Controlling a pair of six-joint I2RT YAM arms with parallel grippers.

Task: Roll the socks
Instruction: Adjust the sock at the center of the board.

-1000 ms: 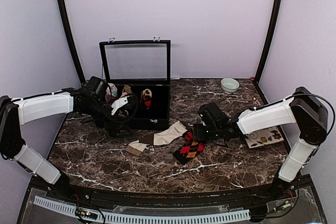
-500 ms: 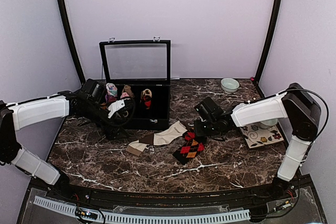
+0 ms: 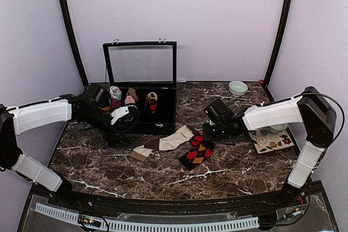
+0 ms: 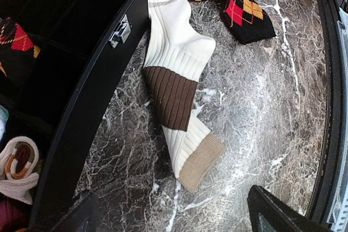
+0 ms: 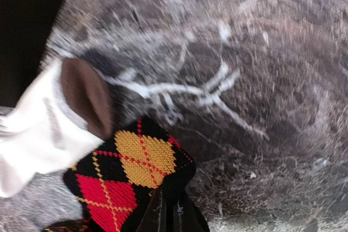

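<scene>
**Right pincer shuts on the argyle sock; the roll can begin**

Over the last second our right pincer [image 5: 167,213] has gone from partly apart to fully together. The right wrist view shows its tips pinching a puckered fold at the dark edge of the black argyle sock [image 5: 136,161]. In that time the right arm stayed almost still at the sock's far end, as the top view shows. Neither sock has shifted on the desk [image 3: 234,172]. The argyle sock lies flat just in front of the black case [image 3: 163,118]. The cream sock [image 4: 174,63] stretches beside it, its brown-tipped end touching or overlapping the argyle one, its tan end pointing away along the marble.

Our left pincer [image 4: 174,218] hangs with its fingers wide apart and nothing between them. It sits above the cream sock by the case's front wall, having moved a little left and away from the case. Rolled bundles [image 4: 19,167] already sit inside the case.

We read this as the grasp step just completed, with the rolling itself not yet started and both socks still unrolled. The pinch looks thin, only an edge of fabric, so it may slip once tension comes on. The cream sock touching the argyle could also be dragged along.
</scene>
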